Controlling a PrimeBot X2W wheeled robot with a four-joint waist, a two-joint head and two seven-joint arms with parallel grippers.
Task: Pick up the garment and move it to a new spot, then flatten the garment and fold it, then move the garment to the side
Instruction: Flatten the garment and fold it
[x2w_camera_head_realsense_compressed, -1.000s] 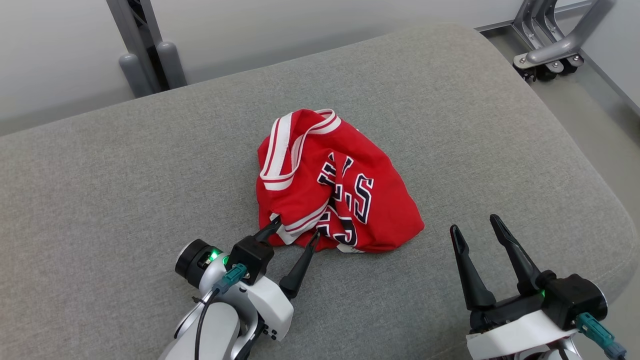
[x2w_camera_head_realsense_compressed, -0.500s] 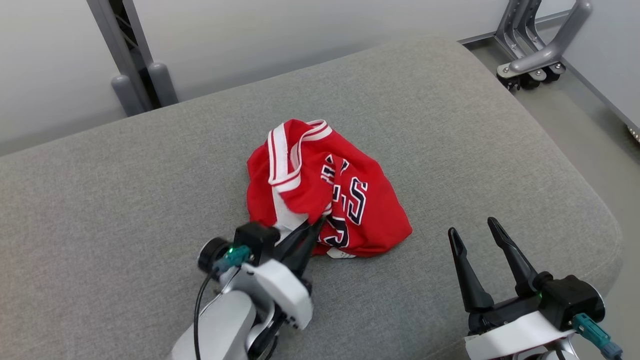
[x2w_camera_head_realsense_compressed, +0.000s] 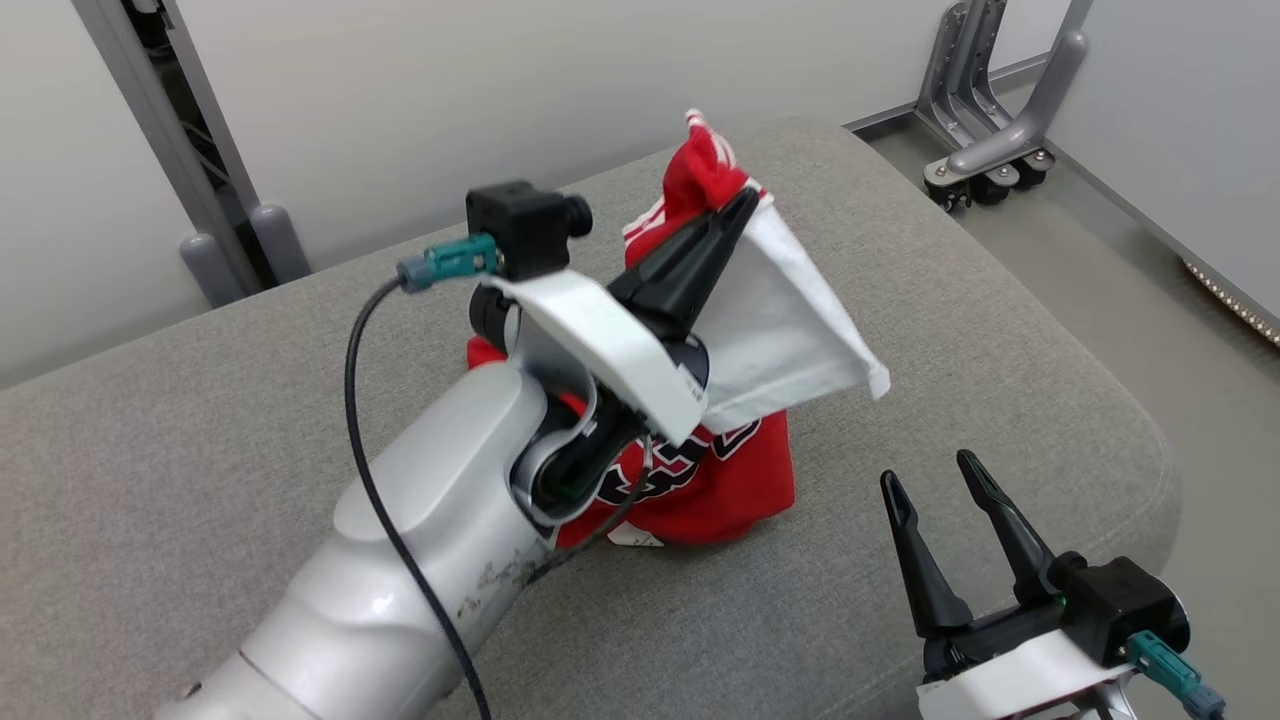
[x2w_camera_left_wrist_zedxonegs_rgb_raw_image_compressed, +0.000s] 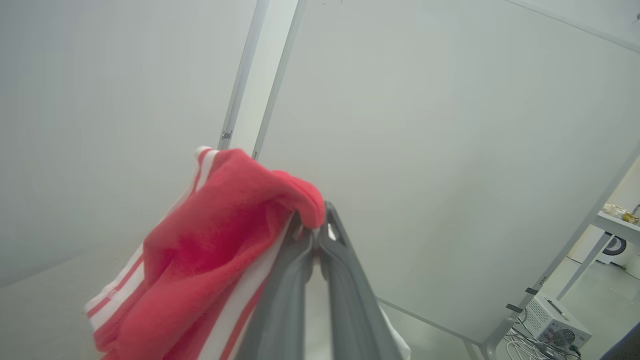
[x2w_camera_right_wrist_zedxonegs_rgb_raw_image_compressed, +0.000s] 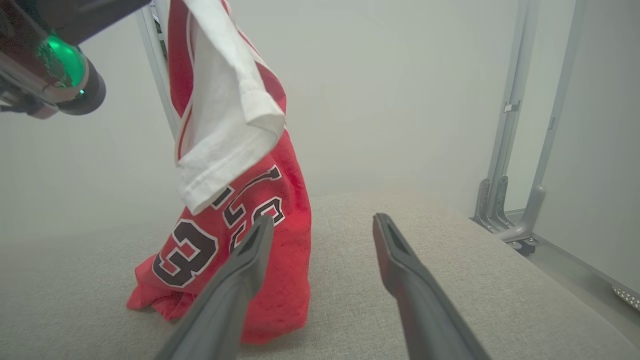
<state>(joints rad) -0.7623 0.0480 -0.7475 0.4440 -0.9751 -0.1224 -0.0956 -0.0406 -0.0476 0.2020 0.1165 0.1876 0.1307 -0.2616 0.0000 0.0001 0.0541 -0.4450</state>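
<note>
L gripper pinches red garment, hem touching gray cushion; R gripper wide, empty, nearby; wheeled stand beyond.

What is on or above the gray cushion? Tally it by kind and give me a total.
Garments: 1, the red jersey.
Grippers: 2, the left gripper shut on the jersey's raised end, the right gripper open and apart from it.
Total: 3.
</note>
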